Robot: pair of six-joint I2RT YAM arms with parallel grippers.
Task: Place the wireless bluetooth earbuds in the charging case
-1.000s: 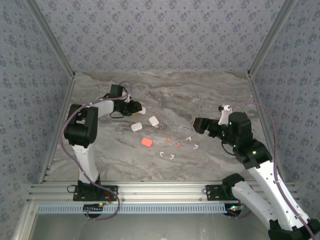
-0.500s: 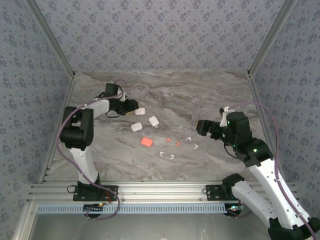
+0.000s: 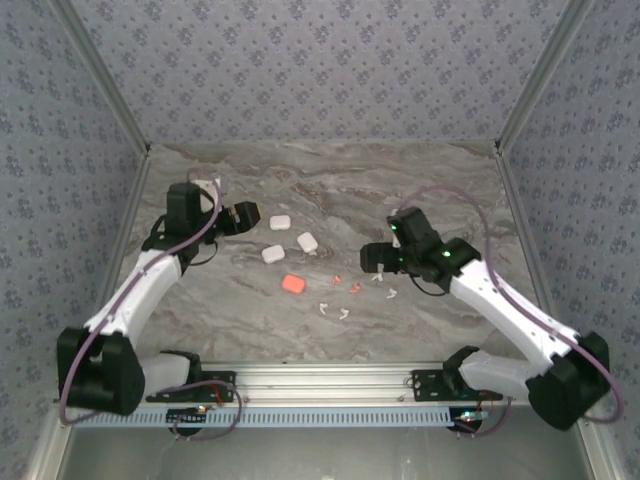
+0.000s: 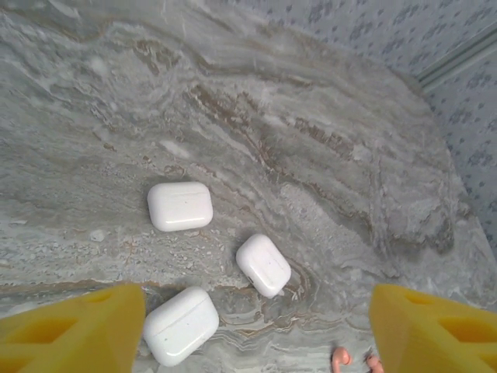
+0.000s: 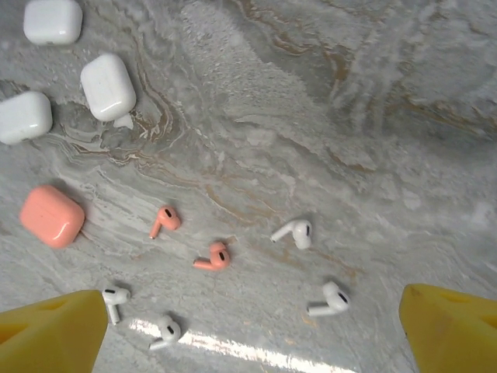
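Left wrist view — pink earbuds cut off at bottom edge

Right claw hangs just beside scattered earbuds

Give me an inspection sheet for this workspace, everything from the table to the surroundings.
surface: grey marble-look table, flat.
job's things: three white cases and one pink case, all shut; four white earbuds and two pink earbuds lying loose.
clutter: nothing seen.
grippers: left gripper by the white cases, jaws open, empty; right gripper by the earbuds, jaws open, empty.
cables: purple cables along each arm, clear of the items.
surroundings: patterned walls, metal rail at the near edge.
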